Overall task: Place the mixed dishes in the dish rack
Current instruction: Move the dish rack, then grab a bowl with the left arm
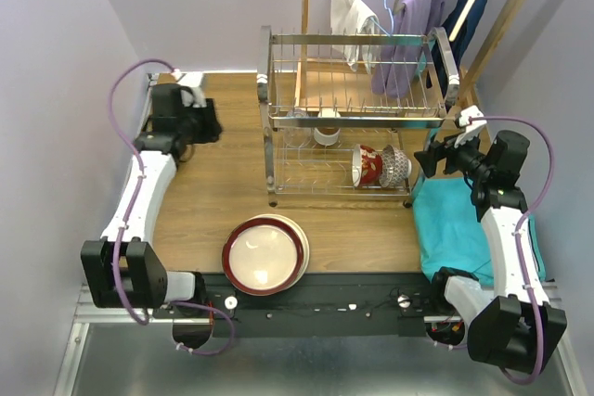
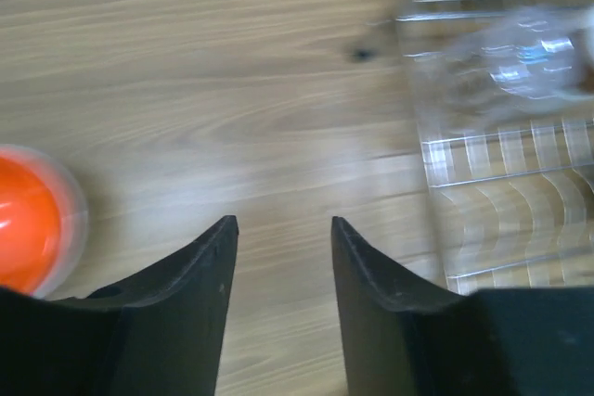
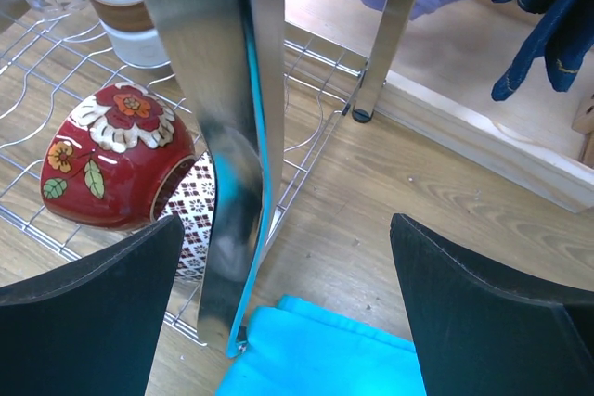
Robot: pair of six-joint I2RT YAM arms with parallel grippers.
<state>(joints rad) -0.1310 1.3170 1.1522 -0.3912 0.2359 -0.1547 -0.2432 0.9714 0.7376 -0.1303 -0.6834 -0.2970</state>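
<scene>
Stacked plates [image 1: 264,255] sit at the tabletop's near edge, in front of the dish rack [image 1: 357,121]. Only the left wrist view shows the orange bowl [image 2: 28,229], beside the left gripper [image 2: 283,229], which is half open and empty. The right gripper [image 3: 286,222] is wide open and holds nothing, with a rack post [image 3: 223,90] showing between its fingers. The red bowl [image 3: 111,159] lies on the rack's lower shelf.
</scene>
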